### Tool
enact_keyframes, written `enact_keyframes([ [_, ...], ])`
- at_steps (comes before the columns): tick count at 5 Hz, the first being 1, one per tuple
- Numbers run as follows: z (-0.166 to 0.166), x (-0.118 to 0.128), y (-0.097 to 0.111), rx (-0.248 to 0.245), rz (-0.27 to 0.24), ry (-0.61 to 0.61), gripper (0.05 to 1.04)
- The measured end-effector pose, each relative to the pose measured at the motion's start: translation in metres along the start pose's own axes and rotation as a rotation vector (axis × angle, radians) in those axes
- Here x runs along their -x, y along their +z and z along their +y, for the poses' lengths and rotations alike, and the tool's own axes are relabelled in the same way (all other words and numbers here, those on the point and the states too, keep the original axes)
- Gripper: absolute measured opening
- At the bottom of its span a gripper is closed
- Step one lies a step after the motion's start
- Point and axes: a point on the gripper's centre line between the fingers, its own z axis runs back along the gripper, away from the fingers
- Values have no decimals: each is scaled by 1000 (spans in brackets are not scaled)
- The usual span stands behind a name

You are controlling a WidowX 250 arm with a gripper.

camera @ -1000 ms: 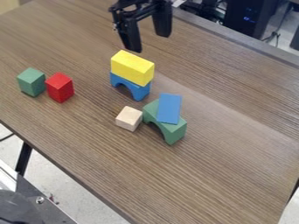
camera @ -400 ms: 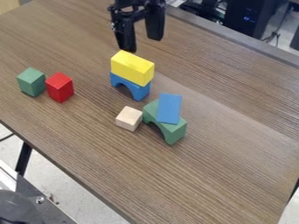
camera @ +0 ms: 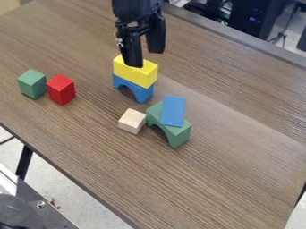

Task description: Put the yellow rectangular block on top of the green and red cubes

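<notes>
Fingers apart, the black two-finger hand (camera: 146,58) hung over the yellow rectangular block's (camera: 139,76) far side, spread crosswise to its long axis!

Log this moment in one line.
jaws: open, by yellow block | block: on blue arch | green cube, red cube: side by side, uncovered | placement: not yet done
</notes>
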Motion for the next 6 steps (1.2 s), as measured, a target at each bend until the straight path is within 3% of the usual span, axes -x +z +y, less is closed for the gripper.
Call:
enact_keyframes([
  [4,4,-17,-28,-82,11,35,964],
  [5,2,-18,-30,-68,9,17,685],
  [6,5,-18,-32,-45,13,7,598],
])
